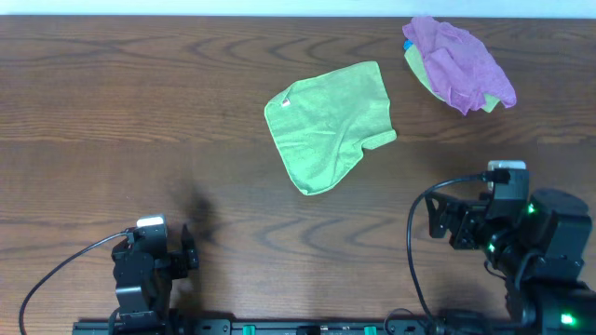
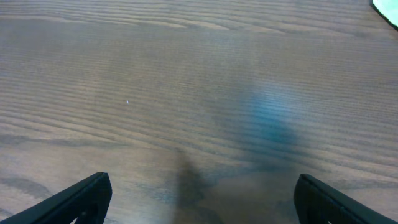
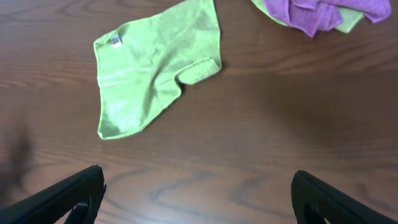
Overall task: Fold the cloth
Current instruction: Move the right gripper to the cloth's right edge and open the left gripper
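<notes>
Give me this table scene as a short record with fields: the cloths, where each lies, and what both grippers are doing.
green cloth: middle of the table, lying loose, one edge turned over, not neatly folded
tag: white, at the green cloth's far left corner
purple cloth: bunched at the far right, on top of a yellow-green cloth
left gripper: open, empty, over bare wood
right gripper: open, empty, on the near side of the green cloth, not touching it

Dark brown wood-grain table (image 1: 93, 112), evenly lit; pale strip (image 1: 279, 7) beyond its far edge; faint bluish sheen (image 2: 267, 118) on the wood.
</notes>
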Available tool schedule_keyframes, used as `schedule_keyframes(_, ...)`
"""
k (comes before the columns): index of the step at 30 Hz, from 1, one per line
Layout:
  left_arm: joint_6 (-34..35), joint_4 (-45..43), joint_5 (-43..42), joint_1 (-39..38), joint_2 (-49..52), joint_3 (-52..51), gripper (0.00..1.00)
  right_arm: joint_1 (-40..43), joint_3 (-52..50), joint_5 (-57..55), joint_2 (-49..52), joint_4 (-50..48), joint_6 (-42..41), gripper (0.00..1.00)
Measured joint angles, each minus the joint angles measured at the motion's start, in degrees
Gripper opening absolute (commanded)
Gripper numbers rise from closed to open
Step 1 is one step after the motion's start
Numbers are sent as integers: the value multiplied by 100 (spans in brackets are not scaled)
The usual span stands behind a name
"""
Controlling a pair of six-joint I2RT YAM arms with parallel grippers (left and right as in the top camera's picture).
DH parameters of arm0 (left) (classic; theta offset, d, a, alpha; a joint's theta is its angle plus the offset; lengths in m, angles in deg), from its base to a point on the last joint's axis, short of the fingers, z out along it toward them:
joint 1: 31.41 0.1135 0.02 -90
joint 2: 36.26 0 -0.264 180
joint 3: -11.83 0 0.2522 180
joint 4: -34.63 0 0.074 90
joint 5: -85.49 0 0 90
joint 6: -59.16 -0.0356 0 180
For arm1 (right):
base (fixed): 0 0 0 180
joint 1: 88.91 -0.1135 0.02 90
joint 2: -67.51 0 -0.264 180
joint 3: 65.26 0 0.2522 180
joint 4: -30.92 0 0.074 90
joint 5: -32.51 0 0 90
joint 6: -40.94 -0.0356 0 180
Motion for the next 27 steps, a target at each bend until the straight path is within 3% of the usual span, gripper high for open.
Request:
schedule_keyframes(4, 0, 2, 0, 0, 0, 0, 95, -81, -109, 52, 437, -319, -103, 92)
schedule_keyframes(15, 0, 0, 0, 0, 0, 0, 95, -1145, -160, -254, 3097, -1635, -422, 82)
schedule_keyframes(22, 0, 2, 0, 0, 0, 0, 95, -1152, -164, -411, 3971, -2350, -466, 81)
schedule_keyframes(27, 0, 0, 0, 0, 0, 0, 95, -1154, -166, -448, 4041, -2575, -468, 82)
